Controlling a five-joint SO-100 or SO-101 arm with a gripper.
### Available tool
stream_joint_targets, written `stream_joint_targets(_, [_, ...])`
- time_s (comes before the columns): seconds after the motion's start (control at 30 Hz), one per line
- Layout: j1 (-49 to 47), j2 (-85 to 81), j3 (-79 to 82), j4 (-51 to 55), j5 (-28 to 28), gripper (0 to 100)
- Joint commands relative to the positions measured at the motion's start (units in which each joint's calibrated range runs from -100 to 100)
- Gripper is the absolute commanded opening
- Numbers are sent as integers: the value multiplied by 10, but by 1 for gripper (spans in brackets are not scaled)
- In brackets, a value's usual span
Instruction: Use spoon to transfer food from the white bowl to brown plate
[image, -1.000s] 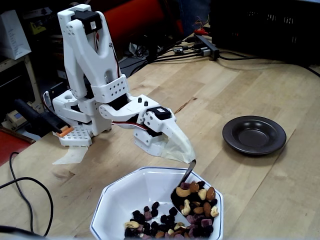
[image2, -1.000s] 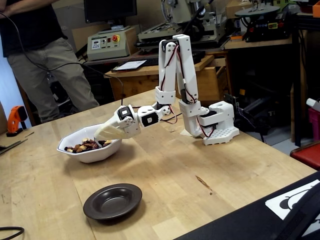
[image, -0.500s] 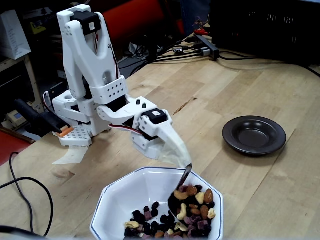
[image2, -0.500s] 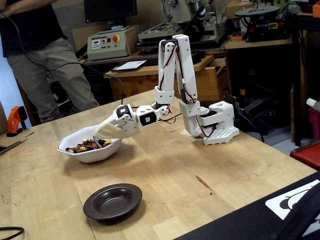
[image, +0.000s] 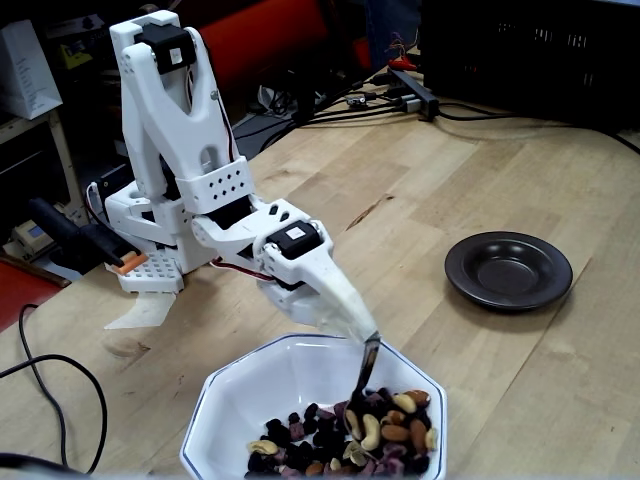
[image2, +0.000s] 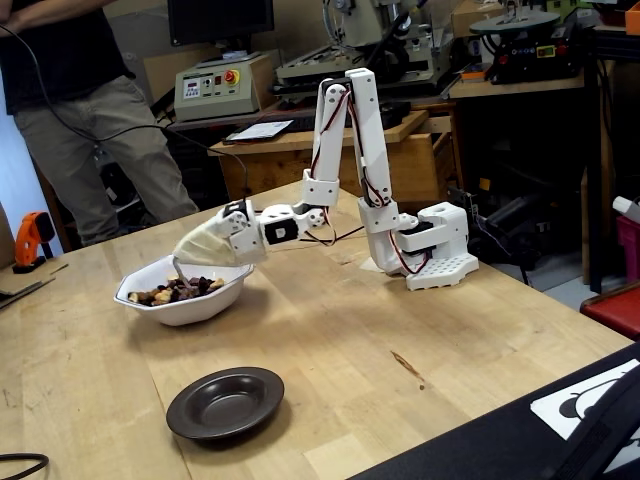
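**Spoon standing steep in the white bowl**

Spoon (image: 365, 362) is pointing almost straight down into the white bowl (image: 262, 385) at the lower centre of a fixed view, its oval end buried among the food (image: 375, 435). My hand (image: 356, 325) is shut, with the handle sticking out from its wrapped tip, just above the bowl's far rim; a pale wrap is covering the fingers, so only the spoon beyond them is showing. In a fixed view from the other side, my hand (image2: 196, 251) is hanging over the white bowl (image2: 215, 302) at the left middle of the frame, and the spoon (image2: 177, 268) is showing only as a thin dark line beneath it.

Food is lying heaped toward the lower right of the bowl, with cashews, almonds and dark raisins mixing around the spoon, while the upper left of the bowl is showing bare white.

Brown plate (image: 508, 270) is sitting at the right middle of that view, well apart from the bowl on the wooden worktop (image: 470, 170). In the other fixed view the brown plate (image2: 225, 402) is lying at the lower left centre, in front of the bowl.
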Motion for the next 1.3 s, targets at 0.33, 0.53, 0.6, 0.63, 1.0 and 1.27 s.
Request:
stream_joint_targets(0.33, [20, -7, -75, -4, -11, 4])
stream_joint_targets(0.53, [33, -7, -80, -4, -11, 4])
stream_joint_targets(0.6, [33, -7, -81, -4, -11, 4])
stream_joint_targets(0.63, [33, -8, -81, -4, -11, 4])
stream_joint_targets(1.0, [27, -9, -83, 1, -12, 4])
stream_joint_targets(1.27, [27, -23, -154, 4, -12, 4])
